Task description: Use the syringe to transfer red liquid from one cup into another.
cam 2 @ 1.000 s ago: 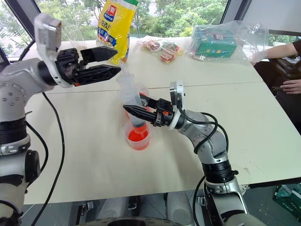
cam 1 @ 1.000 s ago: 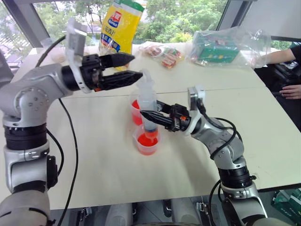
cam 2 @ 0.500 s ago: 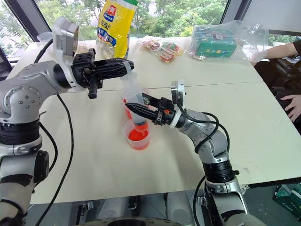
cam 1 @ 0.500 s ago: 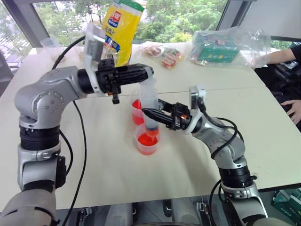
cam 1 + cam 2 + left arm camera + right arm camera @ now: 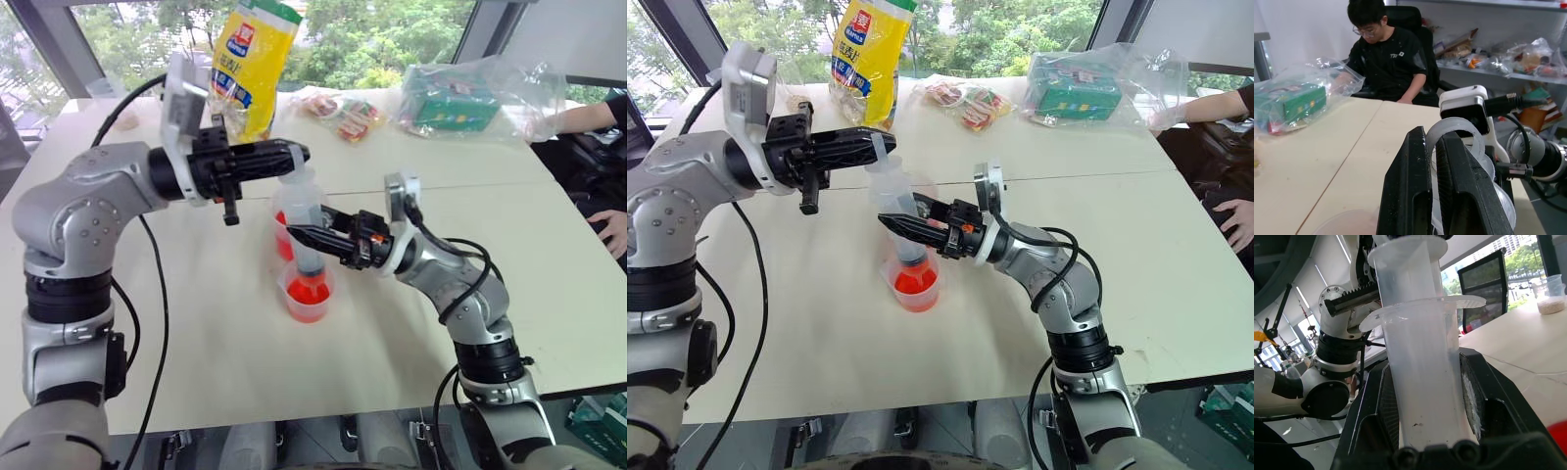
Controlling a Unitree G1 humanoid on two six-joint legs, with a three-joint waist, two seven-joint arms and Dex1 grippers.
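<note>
The syringe (image 5: 308,227) stands upright with its tip down in the nearer, shorter cup (image 5: 308,292) on the surface (image 5: 549,255). The right hand (image 5: 312,238) is clamped around its barrel and the left hand (image 5: 297,154) is closed on the plunger top. The taller cup (image 5: 283,233) sits just behind, also showing red liquid (image 5: 312,291). Judging by this, the transfer is midway: the plunger is about to be worked, though whether to draw or to expel is unclear. The barrel's contents are hard to read, the tip is lost in the red, and the taller cup's level is hidden by the syringe and hand
</note>
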